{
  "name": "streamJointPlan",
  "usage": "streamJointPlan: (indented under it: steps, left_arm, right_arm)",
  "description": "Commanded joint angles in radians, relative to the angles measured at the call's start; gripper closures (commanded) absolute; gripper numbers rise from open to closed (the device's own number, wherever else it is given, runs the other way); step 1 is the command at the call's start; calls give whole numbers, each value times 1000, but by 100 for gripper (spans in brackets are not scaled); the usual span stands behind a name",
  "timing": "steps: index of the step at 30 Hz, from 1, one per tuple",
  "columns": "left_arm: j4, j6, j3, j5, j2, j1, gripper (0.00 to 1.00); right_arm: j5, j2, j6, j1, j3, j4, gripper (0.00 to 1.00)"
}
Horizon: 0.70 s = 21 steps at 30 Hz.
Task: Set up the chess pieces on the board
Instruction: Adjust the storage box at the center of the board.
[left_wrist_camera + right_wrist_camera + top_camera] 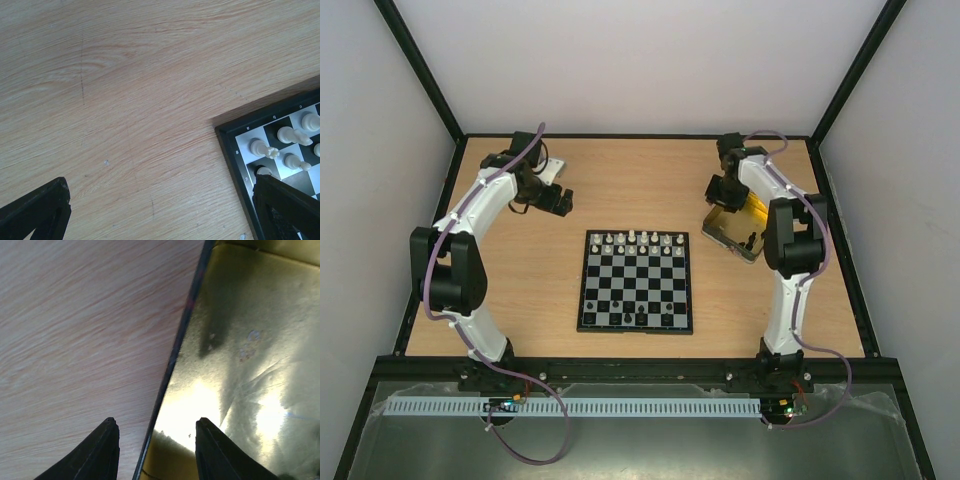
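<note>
currently: both arms open-jawed, board partly filled

the board lies flat at the centre of the table. white pieces fill its two rows along the 12 o'clock edge, and a few black pieces stand along the 6 o'clock edge. the left gripper hangs at about 10 o'clock from the board, over bare wood. its fingers are spread wide with nothing between them, and its own camera catches a corner of the board with white pieces on it. the right gripper sits at about 2 o'clock, over the gold tray. its jaws stand apart and empty, straddling the tray's dark rim.
</note>
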Motion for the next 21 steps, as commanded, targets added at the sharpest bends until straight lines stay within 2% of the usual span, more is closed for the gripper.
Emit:
streamJointPlan:
  steps: [1, 10, 21]
  left_arm:
    - [-8, -7, -15, -5, -29, -6, 1]
    - [-7, -8, -19, -5, -36, -6, 1]
    - [-10, -11, -15, -5, -45, -6, 1]
  right_arm:
    - [0, 3, -15, 36, -2, -39, 59]
    - [24, -81, -28, 96, -169, -18, 60]
    - [8, -268, -21, 132, -426, 30, 60]
